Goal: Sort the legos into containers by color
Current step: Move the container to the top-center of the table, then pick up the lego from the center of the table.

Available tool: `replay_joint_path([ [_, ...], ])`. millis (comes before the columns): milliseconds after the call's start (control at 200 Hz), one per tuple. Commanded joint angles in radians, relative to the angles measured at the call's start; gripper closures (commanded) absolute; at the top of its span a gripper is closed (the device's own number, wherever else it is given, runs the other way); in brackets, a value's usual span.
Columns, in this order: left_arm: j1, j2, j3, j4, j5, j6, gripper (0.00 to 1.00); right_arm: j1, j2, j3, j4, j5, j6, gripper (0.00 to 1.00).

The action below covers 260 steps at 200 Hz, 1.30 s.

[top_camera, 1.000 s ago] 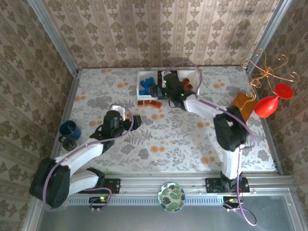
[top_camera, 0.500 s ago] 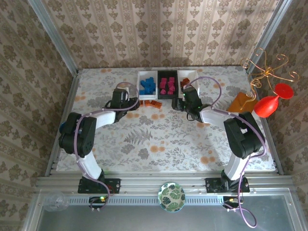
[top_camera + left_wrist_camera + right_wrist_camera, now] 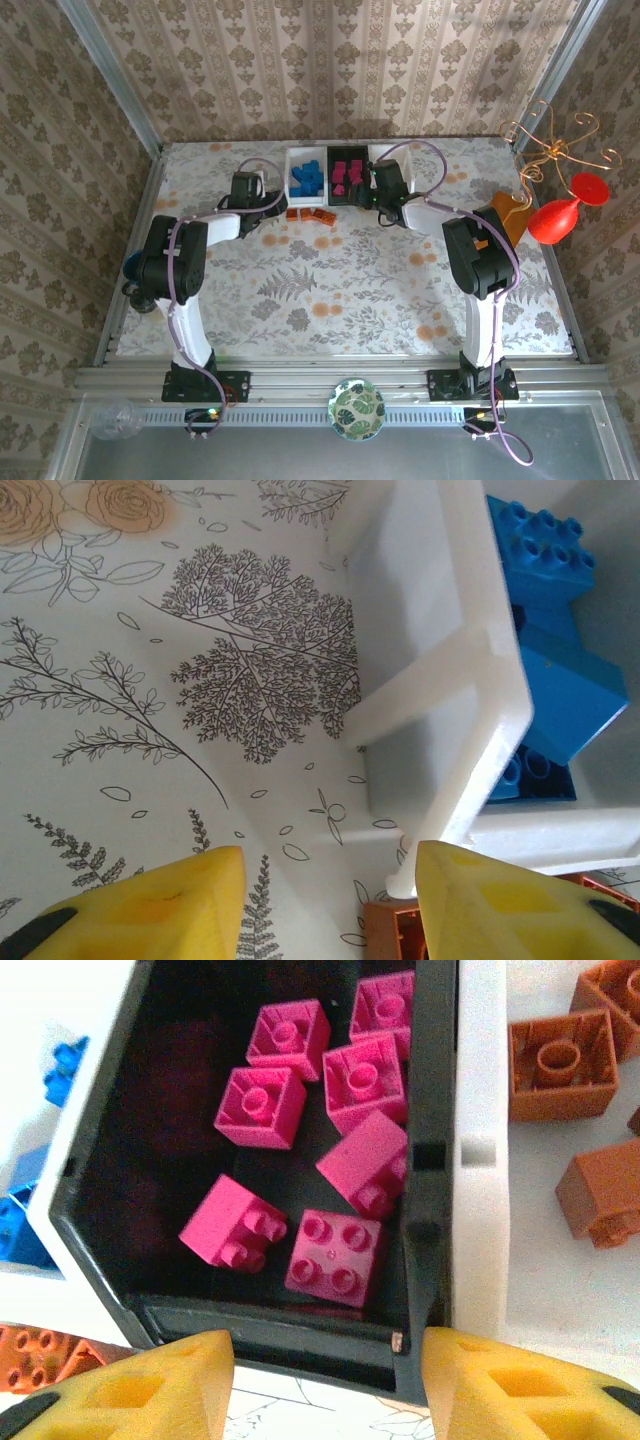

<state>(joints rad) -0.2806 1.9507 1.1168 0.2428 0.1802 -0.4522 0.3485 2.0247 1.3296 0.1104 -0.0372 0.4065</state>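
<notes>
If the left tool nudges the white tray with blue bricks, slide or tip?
Probably slides: the white tray looks light, shallow and flat-based on a smooth tablecloth. Tipping seems unlikely, with the blue bricks sitting low inside. Its straight rim suggests stiff plastic.

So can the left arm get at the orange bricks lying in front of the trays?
Probably yes: the left hand hovers open with one orange brick right by a fingertip, and nothing blocks it.

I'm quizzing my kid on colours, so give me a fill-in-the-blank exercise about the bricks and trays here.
The bricks in the black tray are ___.
The blue bricks lie in a ___ tray.
Loose brown-orange bricks lie on the table in front of the tray holding ___ bricks.
Missing words: pink, white, blue.
</notes>
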Motion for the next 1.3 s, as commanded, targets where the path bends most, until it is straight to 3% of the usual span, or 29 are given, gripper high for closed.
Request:
replay_joint_path([
  [0,0.011,0.015,0.036,-0.015,0.038,0.016,0.48,0.001,-0.020,-0.010,-0.014,-0.026,-0.024,0.45],
  [195,0.013,0.061,0.113,-0.046,0.051,0.024,0.48,0.006,-0.036,-0.063,-0.007,-0.019,-0.043,0.44],
  [650,0.014,0.097,0.210,-0.105,0.072,0.031,0.44,-0.014,0.048,0.087,-0.104,-0.020,-0.089,0.45],
  [980,0.007,-0.202,-0.124,0.160,0.146,-0.085,0.32,0.104,-0.155,-0.197,-0.006,0.009,-0.164,0.38],
  [1140,-0.003,-0.321,-0.293,0.263,0.166,-0.132,0.28,0.187,-0.124,-0.203,-0.019,0.061,-0.266,0.31],
  [1295,-0.008,-0.396,-0.392,0.289,0.166,-0.142,0.27,0.204,-0.053,-0.146,-0.029,0.051,-0.295,0.28],
])
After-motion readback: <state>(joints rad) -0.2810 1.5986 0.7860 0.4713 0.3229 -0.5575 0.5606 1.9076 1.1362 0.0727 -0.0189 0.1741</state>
